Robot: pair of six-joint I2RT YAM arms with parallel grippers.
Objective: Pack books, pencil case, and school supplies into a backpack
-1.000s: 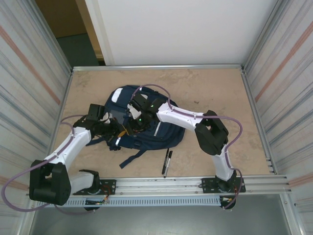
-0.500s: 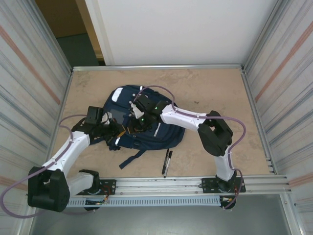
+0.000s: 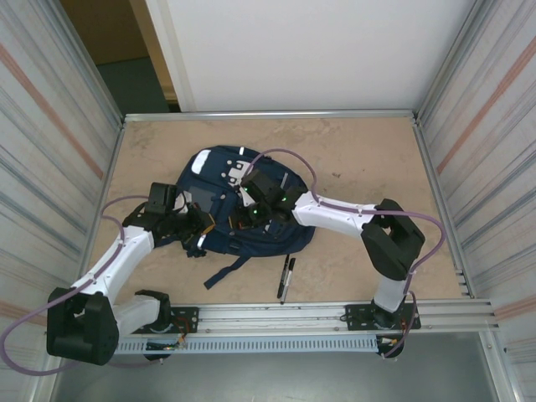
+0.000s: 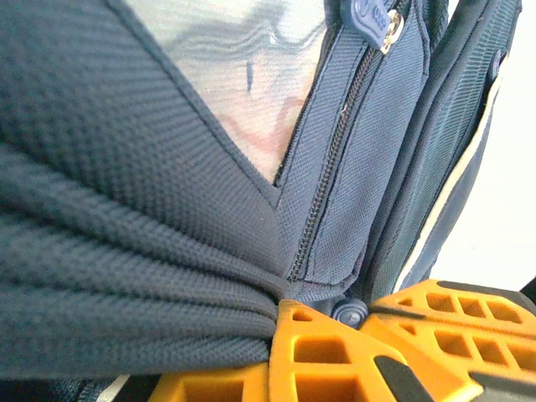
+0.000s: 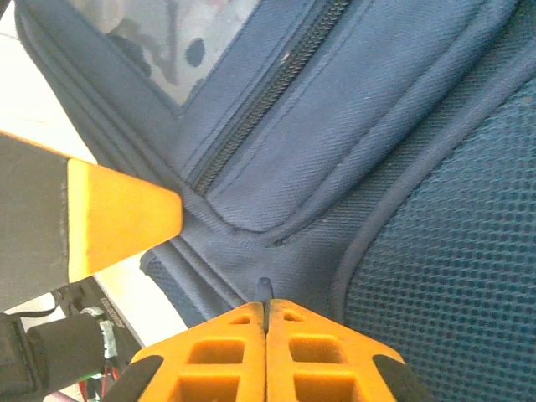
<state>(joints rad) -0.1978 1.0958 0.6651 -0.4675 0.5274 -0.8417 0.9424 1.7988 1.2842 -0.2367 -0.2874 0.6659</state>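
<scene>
Backpack: one; black pens: two

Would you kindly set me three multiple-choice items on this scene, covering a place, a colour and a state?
1. Where do the pens lie relative to the backpack? A on top of it; B on the table, on the robot's side of it; C behind it.
2. The backpack's colour? A red; B green; C navy blue.
3. The left end effector is: A shut on backpack fabric; B wide open; C holding a pen.
Answers: B, they rest on bare table; C, its fabric is navy; A, its fingers pinch bunched fabric.
</scene>
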